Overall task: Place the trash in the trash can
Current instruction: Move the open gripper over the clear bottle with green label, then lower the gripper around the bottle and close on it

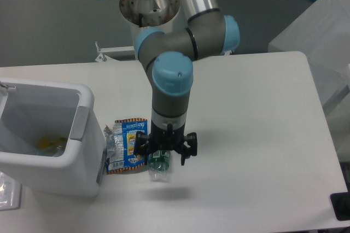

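Bottle [159,163] below open tool [163,155] fingers

The crushed bottle [159,166] lies on its side, green label up. The blue wrapper [127,144] lies flat beside it. The white bin [82,151] stands just left.
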Robot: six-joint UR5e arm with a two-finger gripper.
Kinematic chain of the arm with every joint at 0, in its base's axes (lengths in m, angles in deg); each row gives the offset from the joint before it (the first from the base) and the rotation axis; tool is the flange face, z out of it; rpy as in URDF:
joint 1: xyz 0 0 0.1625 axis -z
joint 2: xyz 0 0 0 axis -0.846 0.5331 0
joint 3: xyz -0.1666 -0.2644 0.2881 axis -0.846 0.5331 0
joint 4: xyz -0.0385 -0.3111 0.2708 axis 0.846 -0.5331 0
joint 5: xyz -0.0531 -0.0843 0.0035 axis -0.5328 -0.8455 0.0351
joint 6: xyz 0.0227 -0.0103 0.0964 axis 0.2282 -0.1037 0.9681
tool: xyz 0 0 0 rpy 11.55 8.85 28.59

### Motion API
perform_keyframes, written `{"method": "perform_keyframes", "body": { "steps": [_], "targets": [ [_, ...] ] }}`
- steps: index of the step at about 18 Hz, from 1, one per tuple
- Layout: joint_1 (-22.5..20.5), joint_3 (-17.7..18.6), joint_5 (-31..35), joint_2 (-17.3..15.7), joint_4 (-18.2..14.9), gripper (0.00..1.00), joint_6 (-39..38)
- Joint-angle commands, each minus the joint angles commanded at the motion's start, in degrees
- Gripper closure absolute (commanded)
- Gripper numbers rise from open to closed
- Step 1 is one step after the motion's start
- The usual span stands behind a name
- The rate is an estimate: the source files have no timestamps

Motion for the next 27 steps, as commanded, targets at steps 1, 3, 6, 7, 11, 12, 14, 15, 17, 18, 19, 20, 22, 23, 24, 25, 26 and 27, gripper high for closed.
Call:
{"method": "perform_keyframes", "body": {
  "steps": [1, 3, 6, 7, 11, 12, 14, 15, 17, 18, 19, 20, 22, 23, 24, 25, 26, 27],
  "targets": [
    [0.1, 0.6, 0.9, 0.4, 0.0, 0.0, 1.2],
    [0.2, 1.3, 3.2, 1.2, 0.0, 0.0, 3.3],
    [0.8, 1.5, 3.8, 2.0, 0.0, 0.0, 6.2],
    [0.9, 1.5, 3.8, 2.1, 0.0, 0.0, 6.6],
    [1.1, 1.4, 3.8, 3.0, 0.3, 0.0, 7.3],
    [1.3, 1.3, 3.8, 3.3, 1.0, 0.0, 7.3],
    [1.6, 1.4, 3.9, 4.0, 2.5, 0.0, 7.3],
    [1.6, 1.4, 3.8, 4.0, 2.6, 0.0, 7.4],
    [1.7, 1.5, 3.9, 4.7, 2.6, 0.0, 7.6],
    [1.8, 1.6, 4.0, 5.0, 2.6, 0.0, 7.7],
    [2.3, 1.4, 4.2, 5.5, 2.6, 0.0, 7.7],
    [2.3, 1.2, 4.3, 5.8, 2.7, 0.0, 7.6],
    [2.4, 1.2, 4.3, 5.9, 2.7, 0.0, 7.6],
    [2.4, 1.4, 4.3, 6.0, 2.7, 0.0, 7.6],
    [2.4, 1.4, 4.3, 6.2, 2.7, 0.0, 7.6],
    [2.4, 1.3, 4.3, 6.4, 2.8, 0.0, 7.6],
    [2.4, 1.2, 4.3, 6.4, 2.7, 0.0, 7.6],
    [2.4, 1.4, 4.3, 6.5, 2.7, 0.0, 7.6]
  ]
}}
